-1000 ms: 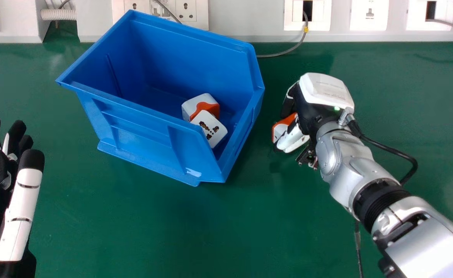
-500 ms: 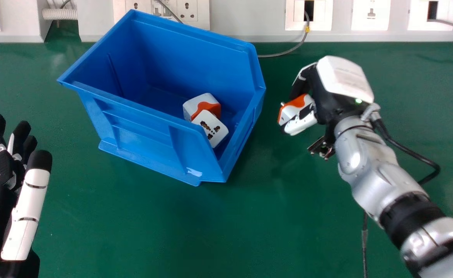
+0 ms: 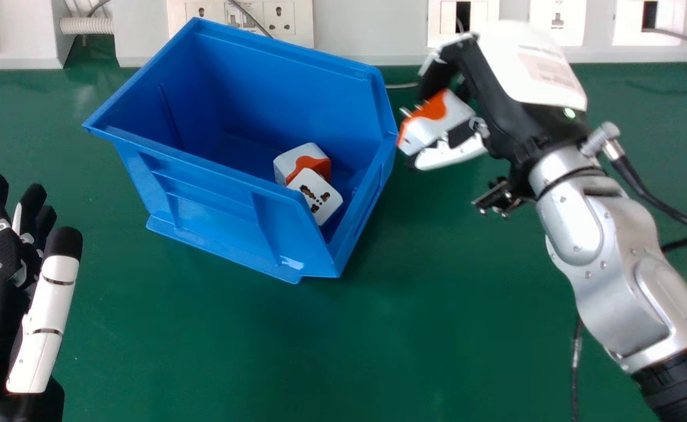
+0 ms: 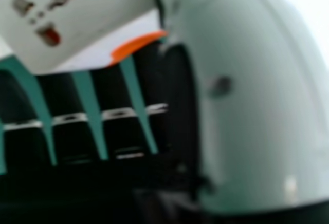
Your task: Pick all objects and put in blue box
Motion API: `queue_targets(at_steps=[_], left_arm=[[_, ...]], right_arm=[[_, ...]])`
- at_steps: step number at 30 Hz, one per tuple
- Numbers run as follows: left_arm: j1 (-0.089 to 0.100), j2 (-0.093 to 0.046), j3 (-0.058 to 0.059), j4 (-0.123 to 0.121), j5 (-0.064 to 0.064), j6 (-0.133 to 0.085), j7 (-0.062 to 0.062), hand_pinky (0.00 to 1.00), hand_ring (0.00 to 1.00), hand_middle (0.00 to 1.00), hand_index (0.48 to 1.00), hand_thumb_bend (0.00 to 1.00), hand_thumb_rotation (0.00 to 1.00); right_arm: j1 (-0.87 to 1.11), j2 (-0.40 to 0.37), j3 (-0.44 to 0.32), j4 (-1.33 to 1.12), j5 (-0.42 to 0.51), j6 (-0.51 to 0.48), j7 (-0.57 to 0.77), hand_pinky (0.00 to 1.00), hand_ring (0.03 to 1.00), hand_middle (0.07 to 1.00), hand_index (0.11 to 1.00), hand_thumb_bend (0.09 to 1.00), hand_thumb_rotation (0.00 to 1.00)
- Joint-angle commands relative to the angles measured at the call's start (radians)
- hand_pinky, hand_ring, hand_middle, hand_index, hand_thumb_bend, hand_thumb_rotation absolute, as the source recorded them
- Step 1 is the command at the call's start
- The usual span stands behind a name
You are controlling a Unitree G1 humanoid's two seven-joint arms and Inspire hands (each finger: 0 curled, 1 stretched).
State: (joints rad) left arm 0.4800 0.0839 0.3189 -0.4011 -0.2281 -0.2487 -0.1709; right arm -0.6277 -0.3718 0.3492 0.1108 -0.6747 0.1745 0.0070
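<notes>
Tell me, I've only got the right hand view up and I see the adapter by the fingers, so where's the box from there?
Observer: In the head view, the box is just left of the adapter held by the right hand.
Operator: Okay, so is there anything in the box?
Observer: Yes, two things: a far adapter and a near adapter.
Operator: And what's my left hand doing?
Observer: The left hand is open and holds nothing, at the head view's left edge.
</notes>
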Motion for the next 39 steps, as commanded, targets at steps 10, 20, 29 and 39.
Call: queue_targets(at_steps=[10,20,29,39], left_arm=[[0.008,-0.009,-0.004,-0.017,0.000,-0.015,0.009,1.00,1.00,1.00,1.000,0.55,0.74],[0.020,-0.012,-0.006,-0.026,-0.009,-0.014,0.003,1.00,1.00,1.00,1.000,0.54,0.75],[0.040,-0.016,-0.008,-0.035,0.003,-0.020,0.006,1.00,1.00,1.00,1.000,0.54,0.75],[0.061,-0.029,-0.014,-0.047,0.004,-0.025,0.014,1.00,1.00,1.00,1.000,0.57,0.75]], right_arm=[[-0.282,0.175,0.091,0.122,-0.106,0.057,0.057,0.27,0.363,0.444,0.527,0.500,0.01],[-0.471,0.291,0.177,0.469,-0.143,-0.048,-0.041,0.24,0.360,0.456,0.545,0.502,0.00],[-0.578,0.410,0.183,0.866,-0.095,-0.146,-0.151,0.25,0.360,0.468,0.547,0.504,0.00],[-0.612,0.454,0.224,1.072,-0.101,-0.175,-0.212,0.29,0.379,0.493,0.540,0.507,0.00]])
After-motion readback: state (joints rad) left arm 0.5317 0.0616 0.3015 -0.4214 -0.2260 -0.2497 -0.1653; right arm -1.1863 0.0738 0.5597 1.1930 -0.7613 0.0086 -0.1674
